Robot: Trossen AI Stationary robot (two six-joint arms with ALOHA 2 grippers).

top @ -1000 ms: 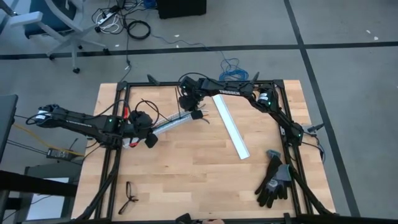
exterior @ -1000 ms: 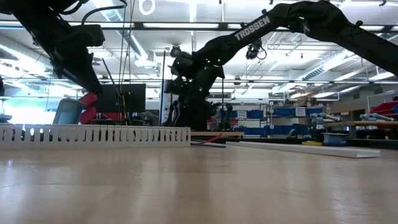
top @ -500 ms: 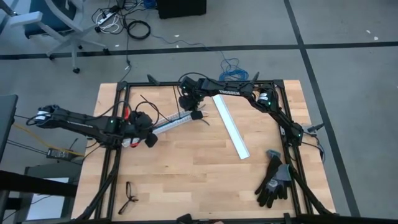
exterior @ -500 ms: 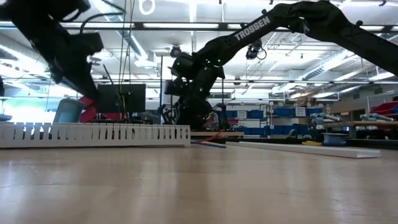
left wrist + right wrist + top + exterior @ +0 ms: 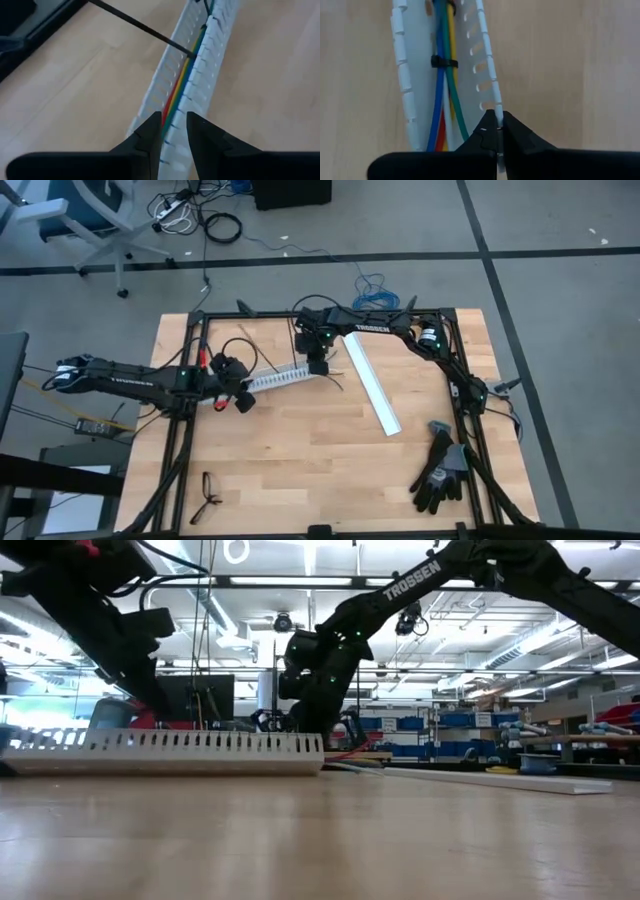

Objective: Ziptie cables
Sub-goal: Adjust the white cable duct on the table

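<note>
Pinching slotted channel (image 5: 485, 75) wall: right claw (image 5: 498, 131); left claw (image 5: 173, 131) straddling wall; wooden table (image 5: 320, 450).

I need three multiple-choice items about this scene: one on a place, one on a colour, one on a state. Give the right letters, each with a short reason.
1. Where do the cables lie?
A. inside the white slotted channel
B. on the black gloves
C. on the floor

2. What colour is the tie around the cables?
A. white
B. black
C. red

3. The right pincer is:
A. wide open
B. shut on a glove
C. shut on the channel's wall

Answers: 1 A, the right wrist view shows them between the walls. 2 B, it is a dark band. 3 C, the fingertips pinch the wall.
</note>
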